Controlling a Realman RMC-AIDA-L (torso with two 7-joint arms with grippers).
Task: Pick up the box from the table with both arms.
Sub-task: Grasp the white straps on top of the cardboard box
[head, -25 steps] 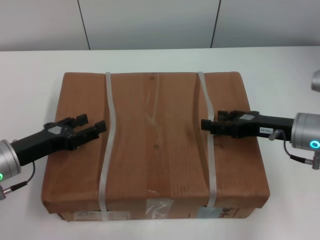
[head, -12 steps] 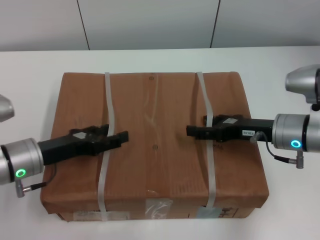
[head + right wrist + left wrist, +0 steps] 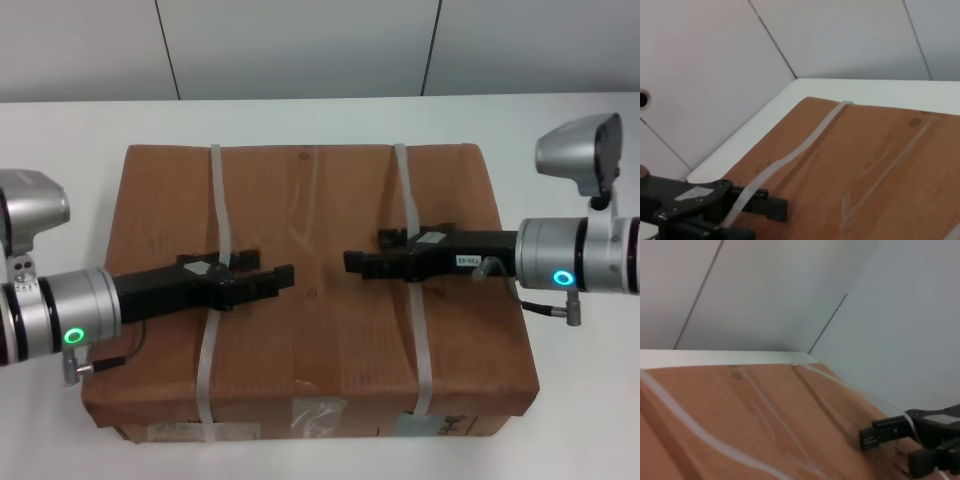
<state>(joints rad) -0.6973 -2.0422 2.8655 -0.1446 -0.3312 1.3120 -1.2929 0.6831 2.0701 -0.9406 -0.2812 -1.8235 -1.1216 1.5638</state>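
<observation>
The brown paper box (image 3: 310,200) lies flat on the white table (image 3: 60,130), with two whitish straps (image 3: 215,200) across its top. My left gripper (image 3: 272,268) reaches in low over the box top from the left, with the left strap between its open fingers. My right gripper (image 3: 365,252) reaches in from the right, open, astride the right strap (image 3: 408,200). The two grippers point at each other near the box's middle, a short gap apart. The right gripper (image 3: 890,450) shows in the left wrist view. The left gripper (image 3: 757,220) shows in the right wrist view.
The table runs wide on both sides of the box and behind it. A pale panelled wall (image 3: 300,45) stands at the table's far edge. Labels and clear tape (image 3: 315,415) sit on the box's near side.
Both grippers have moved inward over the box top, the left from outside its strap to across it. The gap between them has narrowed, and both silver wrists have come further into view.
</observation>
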